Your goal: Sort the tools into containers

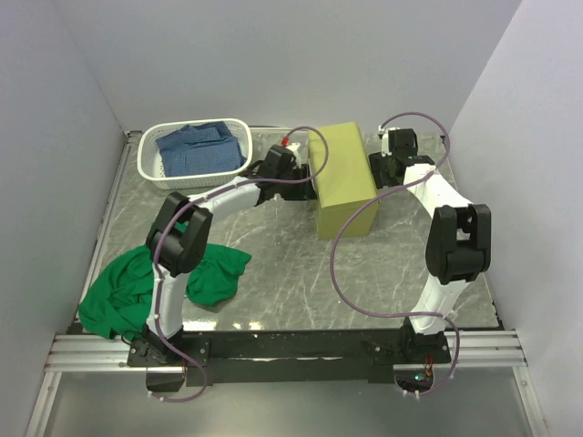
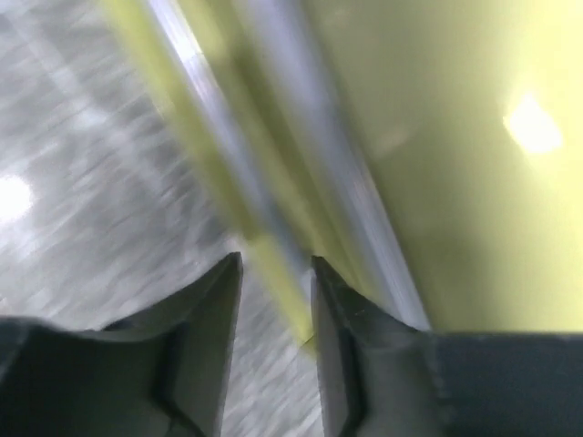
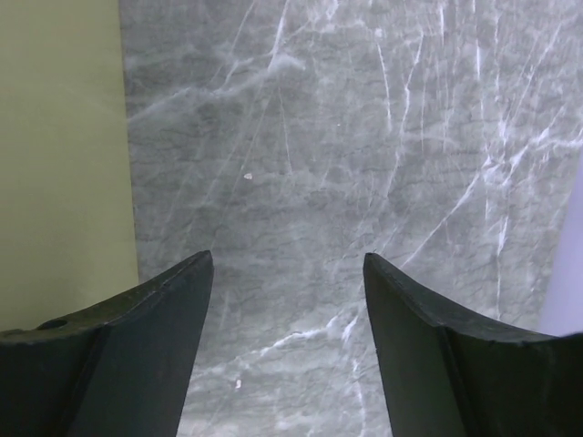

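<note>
The olive-yellow tool chest (image 1: 344,177) stands at the back middle of the marble table. My left gripper (image 1: 303,171) is at the chest's left side. In the blurred left wrist view the chest (image 2: 455,182) fills the right, with silver drawer strips (image 2: 319,137) running past. The left gripper (image 2: 276,264) has a narrow gap, with a yellow chest edge showing in it and nothing clamped. My right gripper (image 1: 383,168) is by the chest's right side. In its wrist view it (image 3: 288,259) is wide open over bare marble, the chest wall (image 3: 59,155) at left. No tools are in view.
A white lattice basket (image 1: 150,168) holding blue cloth (image 1: 196,146) stands at the back left. A green cloth (image 1: 137,287) lies at the front left by the left arm's base. Walls close in on the left, back and right.
</note>
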{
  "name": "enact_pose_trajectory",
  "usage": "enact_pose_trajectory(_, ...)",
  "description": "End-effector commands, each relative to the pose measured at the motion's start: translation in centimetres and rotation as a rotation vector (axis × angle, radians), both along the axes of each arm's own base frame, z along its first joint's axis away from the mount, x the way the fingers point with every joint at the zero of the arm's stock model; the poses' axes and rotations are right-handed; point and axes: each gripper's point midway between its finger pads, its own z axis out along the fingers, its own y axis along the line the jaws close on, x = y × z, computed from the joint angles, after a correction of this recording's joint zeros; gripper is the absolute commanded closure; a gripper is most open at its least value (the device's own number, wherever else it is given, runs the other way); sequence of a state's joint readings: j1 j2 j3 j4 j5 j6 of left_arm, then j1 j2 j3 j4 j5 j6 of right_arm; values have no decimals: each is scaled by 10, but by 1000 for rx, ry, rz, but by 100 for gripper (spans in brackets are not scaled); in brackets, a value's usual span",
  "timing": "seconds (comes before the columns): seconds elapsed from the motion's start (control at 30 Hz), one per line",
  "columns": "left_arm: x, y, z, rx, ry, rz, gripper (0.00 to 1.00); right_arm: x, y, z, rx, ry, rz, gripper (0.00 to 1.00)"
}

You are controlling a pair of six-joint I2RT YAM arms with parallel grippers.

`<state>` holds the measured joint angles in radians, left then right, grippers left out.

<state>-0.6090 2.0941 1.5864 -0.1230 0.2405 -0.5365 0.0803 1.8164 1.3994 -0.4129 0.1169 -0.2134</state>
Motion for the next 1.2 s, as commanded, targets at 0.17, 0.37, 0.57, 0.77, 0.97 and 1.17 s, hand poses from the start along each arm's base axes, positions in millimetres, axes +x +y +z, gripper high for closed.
enact_pose_trajectory(0.17, 11, 68, 105, -100, -120, 156, 4, 13, -1, 34, 55, -109, -64, 0)
enact_pose_trajectory(0.37, 15, 107, 136, -8, -268, 218, 4, 4, -4, 62, 123, -186, -149, 0)
enact_pose_trajectory(0.57, 26, 148, 165, 190, -495, 277, 4, -23, -16, 99, 124, -290, -217, 0)
enact_pose_trajectory(0.77, 30, 160, 188, 214, -563, 292, 4, -62, -17, 129, 140, -357, -211, 0)
enact_pose_trajectory(0.97, 36, 175, 221, 189, -615, 331, 4, -99, -28, 136, 131, -390, -272, 0)
enact_pose_trajectory(1.17, 36, 168, 261, 175, -701, 270, 4, -131, -36, 142, 142, -435, -319, 0)
